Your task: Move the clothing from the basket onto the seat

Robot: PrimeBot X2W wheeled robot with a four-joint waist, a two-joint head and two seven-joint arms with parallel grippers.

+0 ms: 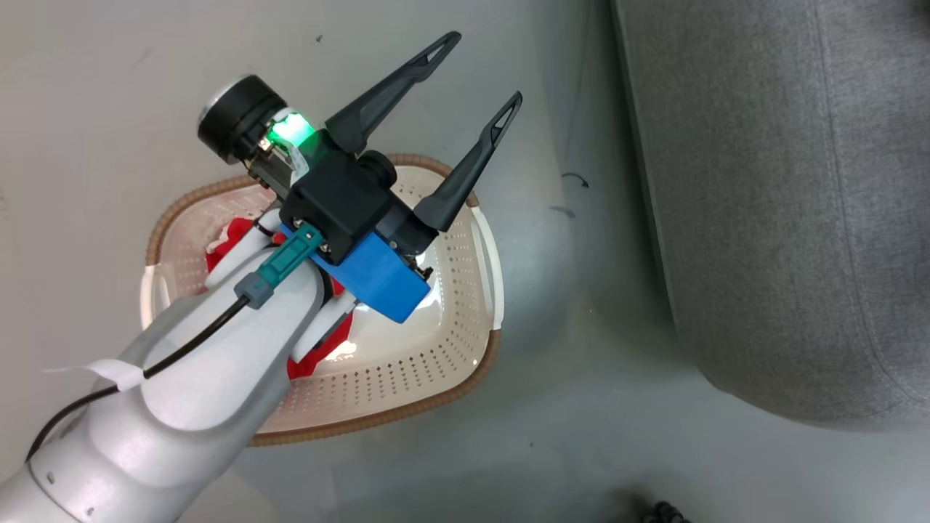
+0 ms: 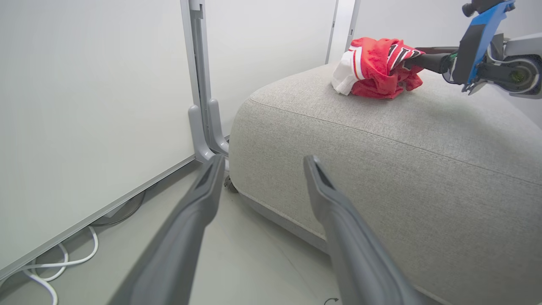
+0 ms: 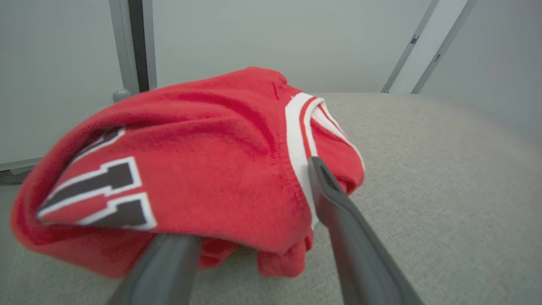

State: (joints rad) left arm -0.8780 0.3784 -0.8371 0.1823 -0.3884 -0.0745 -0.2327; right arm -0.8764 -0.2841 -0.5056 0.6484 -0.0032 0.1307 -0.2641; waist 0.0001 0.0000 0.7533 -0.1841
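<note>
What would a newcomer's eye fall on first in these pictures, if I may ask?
First, the bright red jersey with black-and-white numbers, bunched on the grey seat, with the right tool open at it. Next, the left tool, open, hangs over the cream basket on the floor, where more red clothing lies.

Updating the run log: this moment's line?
jersey on seat | right end effector open | left end effector open | red garment in basket
</note>
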